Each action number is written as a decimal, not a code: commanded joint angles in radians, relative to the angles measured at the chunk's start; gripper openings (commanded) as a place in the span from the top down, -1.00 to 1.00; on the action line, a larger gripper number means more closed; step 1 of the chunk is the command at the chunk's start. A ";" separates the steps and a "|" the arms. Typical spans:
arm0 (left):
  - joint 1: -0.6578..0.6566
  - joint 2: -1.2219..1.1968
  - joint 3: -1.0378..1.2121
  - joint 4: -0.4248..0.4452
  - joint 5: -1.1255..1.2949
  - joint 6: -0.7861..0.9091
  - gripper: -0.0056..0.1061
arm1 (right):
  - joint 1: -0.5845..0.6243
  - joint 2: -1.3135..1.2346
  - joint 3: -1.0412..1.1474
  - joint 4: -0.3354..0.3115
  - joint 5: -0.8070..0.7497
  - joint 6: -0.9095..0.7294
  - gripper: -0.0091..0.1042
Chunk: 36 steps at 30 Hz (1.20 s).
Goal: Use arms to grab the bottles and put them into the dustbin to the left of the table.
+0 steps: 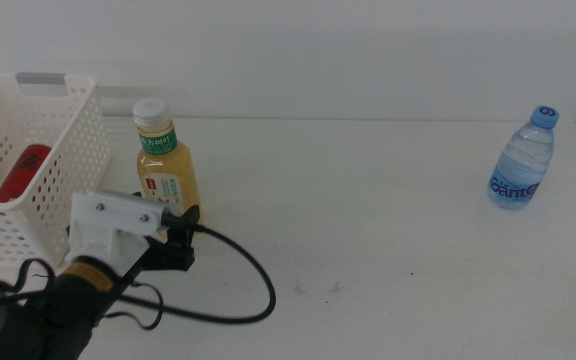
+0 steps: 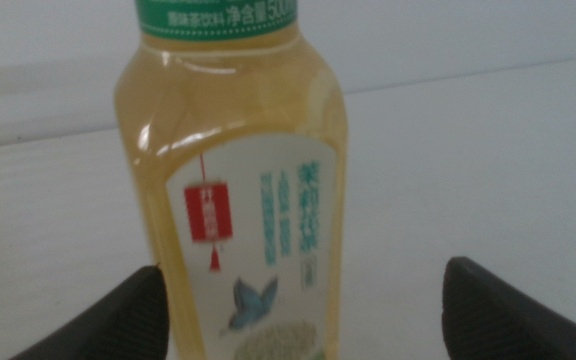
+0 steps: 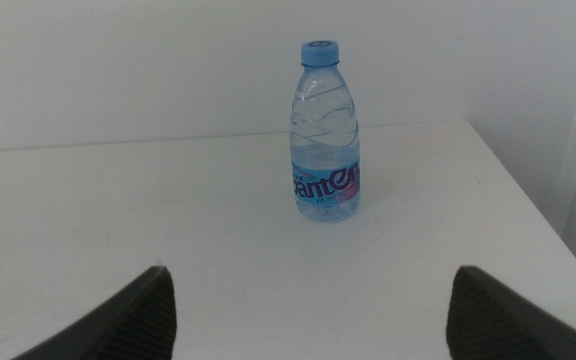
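The yellow tea bottle [image 1: 165, 165] stands upright with its white cap on, just right of the dustbin [image 1: 76, 140]. My left gripper [image 1: 182, 236] comes in from the lower left and sits right at the bottle's base. In the left wrist view the tea bottle [image 2: 238, 180] fills the space between the open jaws of the left gripper [image 2: 303, 288], closer to one jaw, not clamped. A slim red can [image 1: 23, 172] lies inside the dustbin. The blue-capped water bottle [image 1: 523, 165] stands far right. My right gripper [image 3: 310, 285] is open, well short of the water bottle [image 3: 324, 140].
The white table [image 1: 368, 220] carries a few dark scuff marks near its middle. A black cable [image 1: 253, 275] loops from the left wrist across the tabletop. The right arm is out of the middle view. The table's right edge runs to the right of the water bottle.
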 commanded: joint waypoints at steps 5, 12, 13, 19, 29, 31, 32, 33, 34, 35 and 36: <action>0.000 0.026 -0.106 -0.042 0.101 -0.006 -0.78 | -0.009 -0.005 0.003 -0.010 -0.011 -0.003 -0.72; 0.000 0.026 -0.217 -0.083 0.275 0.005 -0.78 | -0.009 -0.005 0.003 -0.010 -0.011 -0.003 -0.72; 0.000 0.027 -0.227 -0.092 0.281 0.020 -0.78 | -0.009 -0.005 0.003 -0.010 -0.011 -0.003 -0.72; 0.000 0.041 -0.270 -0.149 0.283 0.081 -0.78 | -0.009 -0.005 0.003 -0.010 -0.011 -0.003 -0.72; 0.000 0.145 -0.335 -0.113 0.263 0.078 -0.76 | -0.009 -0.005 0.003 -0.010 -0.011 -0.003 -0.72; 0.000 0.143 -0.335 -0.110 0.263 0.078 -0.65 | -0.009 -0.005 0.003 -0.010 -0.011 -0.003 -0.72; 0.000 0.134 -0.335 -0.110 0.263 0.078 -0.56 | -0.009 -0.005 0.003 -0.010 -0.011 -0.003 -0.72; 0.000 0.117 -0.332 -0.110 0.269 0.078 -0.45 | -0.009 -0.005 0.003 -0.010 -0.011 -0.003 -0.72; 0.000 0.087 -0.323 -0.110 0.283 0.078 -0.31 | -0.009 -0.005 0.003 -0.010 -0.011 -0.003 -0.72; 0.000 0.044 -0.312 -0.110 0.313 0.078 -0.14 | -0.009 -0.005 0.003 -0.010 -0.011 -0.003 -0.72; 0.000 0.002 -0.306 -0.110 0.353 0.078 0.02 | -0.009 -0.005 0.003 -0.010 -0.011 -0.003 -0.72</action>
